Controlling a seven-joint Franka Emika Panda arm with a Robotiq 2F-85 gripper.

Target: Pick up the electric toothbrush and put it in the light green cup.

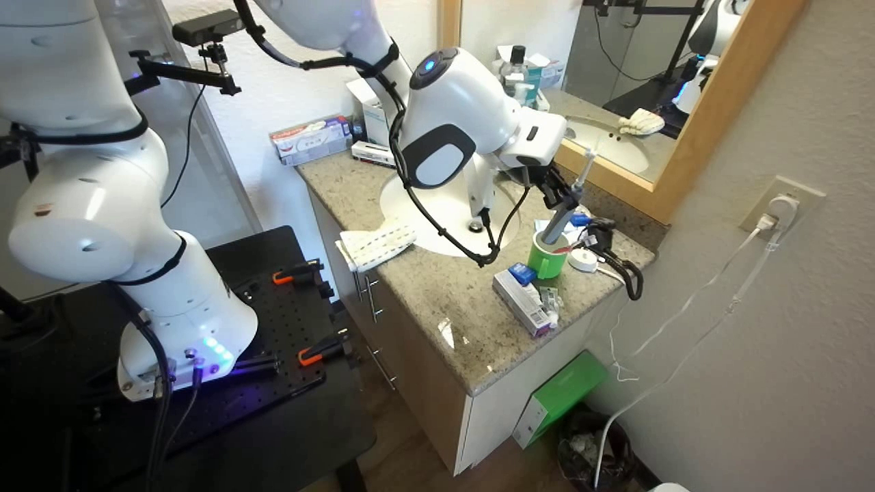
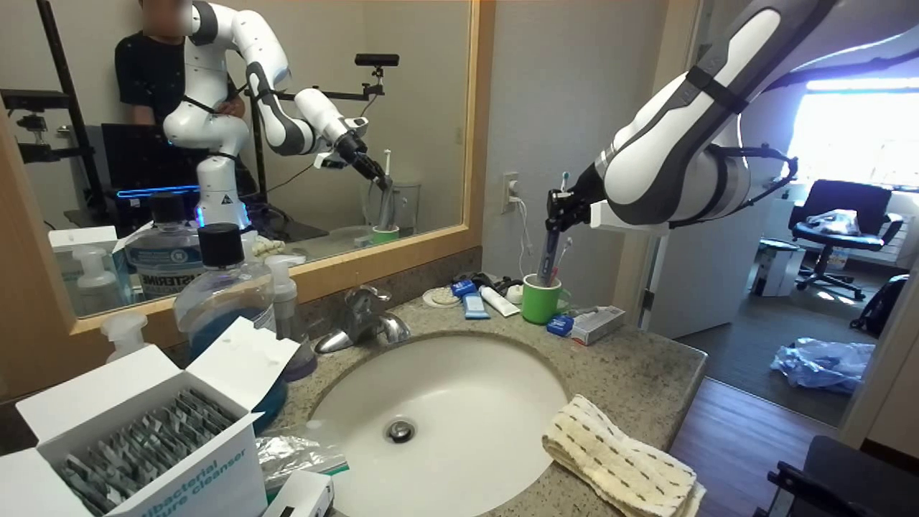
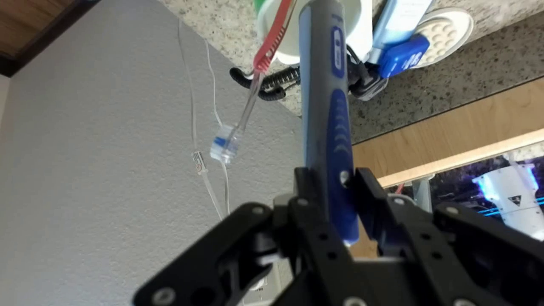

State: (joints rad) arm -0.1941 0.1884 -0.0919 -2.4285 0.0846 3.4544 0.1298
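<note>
My gripper is shut around the upper handle of the grey and blue electric toothbrush [image 3: 321, 102]. The gripper shows in both exterior views [image 1: 566, 199] [image 2: 558, 219] and at the bottom of the wrist view [image 3: 329, 182]. The toothbrush is tilted, its head pointing up, and also shows in both exterior views [image 1: 557, 225] [image 2: 550, 255]. Its lower end is inside the mouth of the green cup [image 1: 545, 265] [image 2: 540, 303]; how deep is hidden. The cup stands upright, has a handle and a white inside [image 3: 267, 21]. A red and clear toothbrush [image 3: 272, 46] also leans in it.
Beside the cup lie a toothpaste box [image 1: 523, 301], a small blue box [image 2: 560, 325], a white tube [image 2: 500, 301] and black cables [image 1: 618, 263]. The mirror frame [image 2: 470, 129] rises behind the gripper. The sink [image 2: 459, 388], a towel [image 2: 621, 459] and bottles [image 2: 230, 301] share the counter.
</note>
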